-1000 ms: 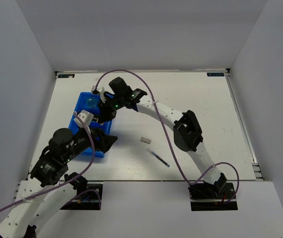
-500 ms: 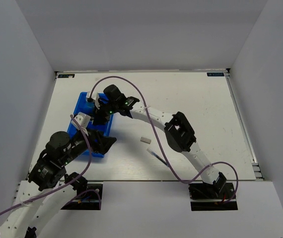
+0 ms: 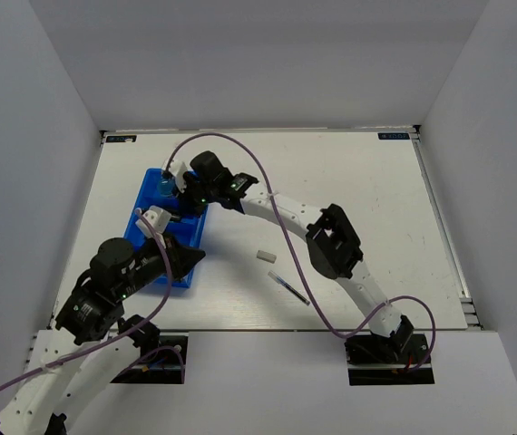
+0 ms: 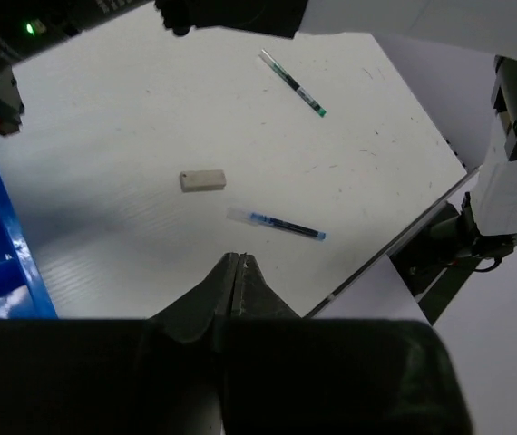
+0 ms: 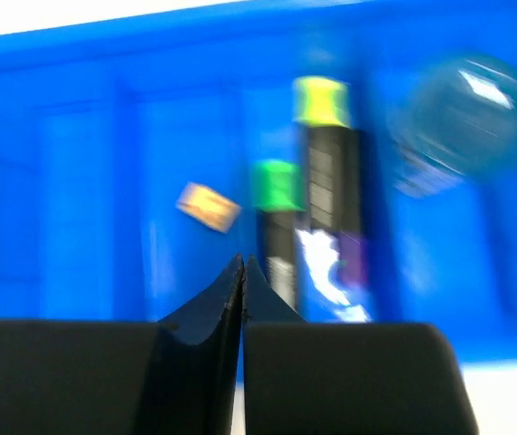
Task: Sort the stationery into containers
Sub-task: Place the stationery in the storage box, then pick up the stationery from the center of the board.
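Observation:
The long blue tray [image 3: 182, 281] lies left of centre. In the right wrist view, blurred, the tray [image 5: 77, 181] holds a yellow-capped highlighter [image 5: 322, 154], a green-capped one [image 5: 277, 195], a purple cap [image 5: 354, 258], a teal jar [image 5: 463, 118] and a beige eraser [image 5: 209, 207]. My right gripper [image 3: 180, 198] [image 5: 243, 261] hangs shut and empty over it. On the table lie a white eraser [image 3: 267, 256] [image 4: 202, 180], a blue pen [image 3: 290, 287] [image 4: 277, 223] and a thin green-tipped pen [image 4: 292, 83]. The left gripper [image 3: 199, 255] [image 4: 238, 258] is shut and empty, just right of the tray's near end.
The right arm [image 3: 331, 240] arches across the middle of the table above the loose items. The table's near edge [image 4: 395, 245] runs close to the blue pen. White walls enclose the table on three sides.
Both grippers have shut with nothing in them. The right gripper dipped toward the tray's middle, then drew back slightly. The left gripper stayed where it was beside the tray.

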